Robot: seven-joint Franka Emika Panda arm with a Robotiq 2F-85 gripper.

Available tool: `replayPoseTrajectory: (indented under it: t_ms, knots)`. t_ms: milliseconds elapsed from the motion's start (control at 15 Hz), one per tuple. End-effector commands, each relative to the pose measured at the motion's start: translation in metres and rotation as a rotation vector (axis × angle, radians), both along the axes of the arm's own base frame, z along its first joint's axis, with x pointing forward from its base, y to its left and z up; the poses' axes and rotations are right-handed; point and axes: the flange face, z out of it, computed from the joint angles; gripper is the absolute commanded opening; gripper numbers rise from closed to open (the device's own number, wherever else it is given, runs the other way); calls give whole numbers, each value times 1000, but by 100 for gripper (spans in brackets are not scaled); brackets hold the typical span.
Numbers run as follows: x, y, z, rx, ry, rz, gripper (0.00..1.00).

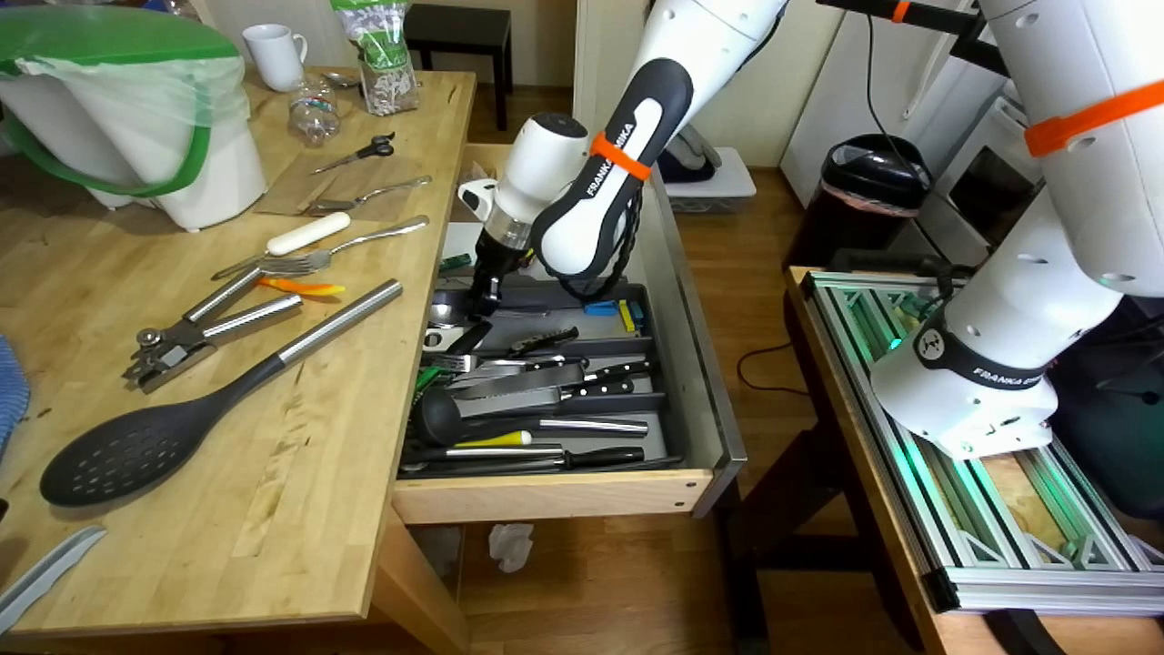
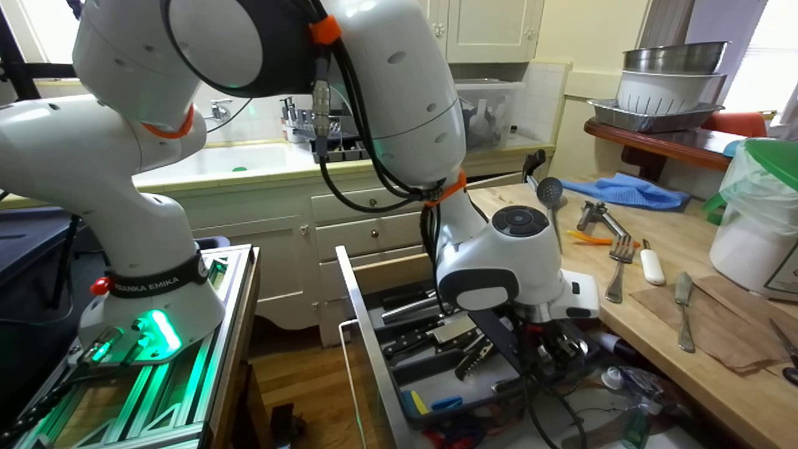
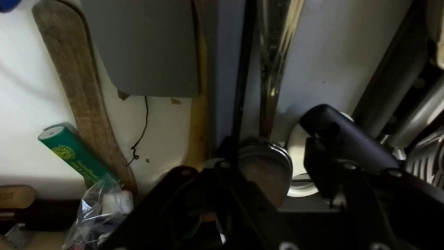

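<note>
1. In the wrist view, well left of the grey tray wall, a long wooden stick lies at a slant; a green tube overlaps its lower part.
2. Left of the tray wall's lower end sits a crumpled clear bag.
3. Just left of the tray wall is a flat grey piece, its kind unclear.
4. Just right of the tray wall lies a metal spoon, its bowl beneath the gap of the gripper.
5. The fingers stand well apart, one by the tray wall, one farther right, seemingly gripping nothing; whether they touch the spoon I cannot tell.
6. Farther right of the tray wall, a black handle is just beside the right-hand finger, contact unclear.
7. Well right of the tray wall lies a slotted metal utensil.
</note>
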Motion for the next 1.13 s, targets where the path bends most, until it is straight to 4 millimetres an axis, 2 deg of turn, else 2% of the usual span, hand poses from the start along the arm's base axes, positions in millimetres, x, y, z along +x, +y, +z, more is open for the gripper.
replayPoseTrajectory:
  t_ms: [0,133,400,533,667,800,867,1000,1067]
  knots:
    - [-19,9,34,39,44,21,86]
    - [-33,18,50,53,72,31,99]
    - [-79,16,78,2,108,-14,100]
    - [-102,6,101,-33,108,-47,100]
    - [-117,-7,136,-86,105,-68,100]
    - [-120,-17,172,-113,96,-76,100]
    - [-103,-17,139,-95,66,-65,100]
    - [-108,-23,169,-118,70,-78,100]
    - [-110,-23,176,-126,70,-81,100]
